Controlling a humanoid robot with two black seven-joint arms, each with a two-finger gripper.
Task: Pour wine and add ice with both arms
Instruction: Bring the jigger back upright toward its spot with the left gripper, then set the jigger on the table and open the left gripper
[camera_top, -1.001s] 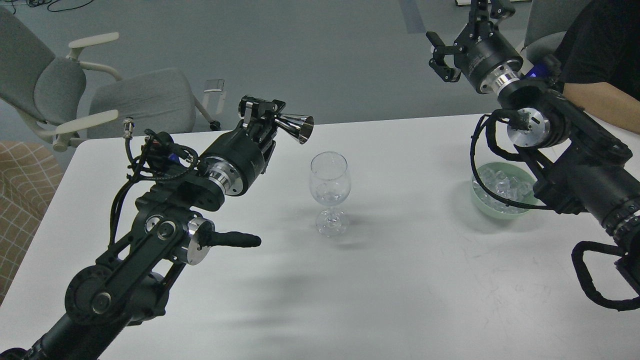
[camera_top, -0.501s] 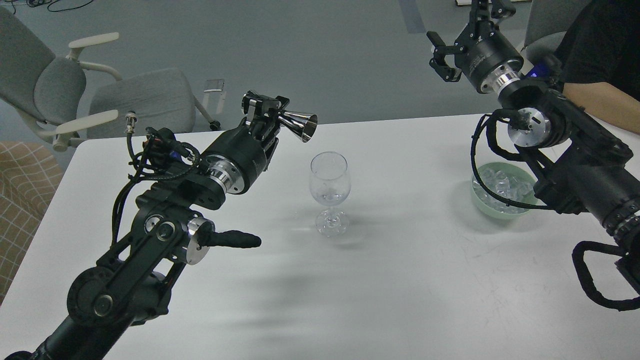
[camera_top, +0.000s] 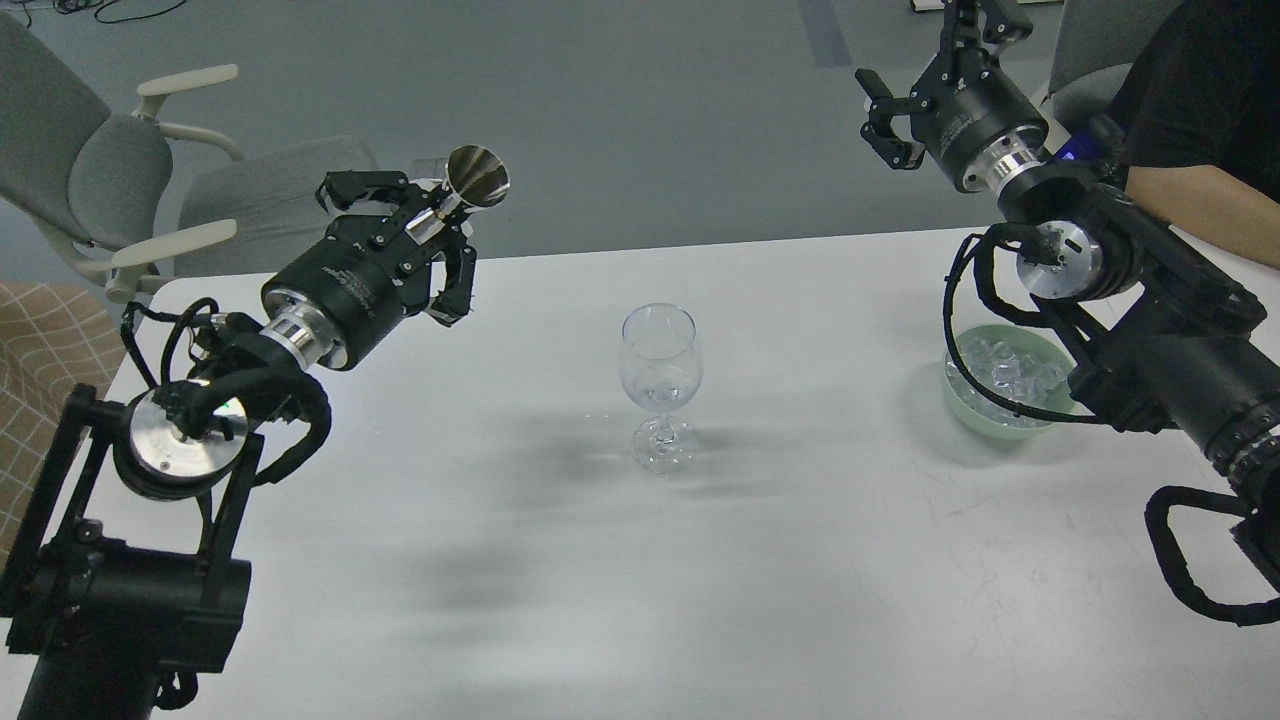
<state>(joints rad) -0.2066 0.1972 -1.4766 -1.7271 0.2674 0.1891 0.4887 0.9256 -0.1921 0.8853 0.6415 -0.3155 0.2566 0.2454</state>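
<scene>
1. Ice (camera_top: 1008, 368) is piled in green bowl (camera_top: 958, 395), right side of table (camera_top: 800, 560).
2. Wine glass (camera_top: 658, 385) stands upright mid-table.
3. Silver jigger (camera_top: 470, 182) is pinched by left gripper (camera_top: 425, 225), far left.
4. Right gripper (camera_top: 925, 70) is raised far right, fingers spread, empty.

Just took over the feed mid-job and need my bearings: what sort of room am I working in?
Most likely an office or lab space rather than a bar: a plain white table, a grey swivel office chair on grey floor, and a person's forearm at the table's far right.
</scene>
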